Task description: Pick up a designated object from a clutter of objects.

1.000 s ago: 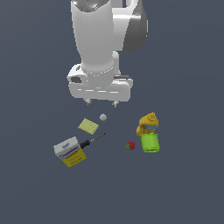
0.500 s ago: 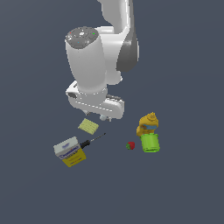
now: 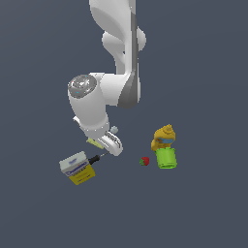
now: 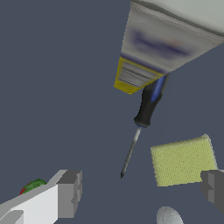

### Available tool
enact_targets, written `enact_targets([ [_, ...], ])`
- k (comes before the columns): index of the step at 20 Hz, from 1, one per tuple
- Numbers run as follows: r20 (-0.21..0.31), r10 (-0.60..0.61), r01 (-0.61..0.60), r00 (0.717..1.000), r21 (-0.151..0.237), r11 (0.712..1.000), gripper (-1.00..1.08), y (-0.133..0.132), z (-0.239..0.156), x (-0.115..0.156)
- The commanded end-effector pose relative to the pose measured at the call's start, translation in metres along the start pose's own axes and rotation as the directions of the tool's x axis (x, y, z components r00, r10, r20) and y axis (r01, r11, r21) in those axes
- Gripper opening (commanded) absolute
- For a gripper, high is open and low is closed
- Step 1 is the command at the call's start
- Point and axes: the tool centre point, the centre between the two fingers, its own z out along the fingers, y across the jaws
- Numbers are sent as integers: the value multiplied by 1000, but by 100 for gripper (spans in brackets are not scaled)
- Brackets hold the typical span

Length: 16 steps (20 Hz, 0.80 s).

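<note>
The screwdriver (image 4: 148,106) lies flat, its black-and-blue handle butting against the yellow-and-white box (image 4: 162,49) and its thin shaft (image 4: 130,154) pointing away from the box. In the exterior view its handle (image 3: 93,159) and part of its shaft show, between the box (image 3: 77,169) and my hand. My gripper (image 4: 140,190) hangs open above the shaft's tip, with one finger (image 4: 66,194) on each side and nothing between them. In the exterior view the gripper (image 3: 112,145) is low, just beside the screwdriver.
The pale yellow pad (image 4: 183,160) lies beside the shaft and is mostly hidden behind my hand in the exterior view. A grey ball (image 4: 168,215) sits near it. A strawberry (image 3: 144,161), a green cup (image 3: 166,158) and an orange-yellow lump (image 3: 163,136) stand at the exterior view's right.
The arm has swung down and toward the exterior view's left, bringing the hand from above the ball to just over the screwdriver. The objects have not moved.
</note>
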Motion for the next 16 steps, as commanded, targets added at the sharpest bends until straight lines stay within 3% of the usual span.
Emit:
enact_targets([
  [1,-5,87,-87,996,-2,996,100,6,20,8],
  [8,-18,252,-252,968,-9,968,100,22,61,21],
  [16,-27,325,-325,945,-12,946,100,31,79,27],
])
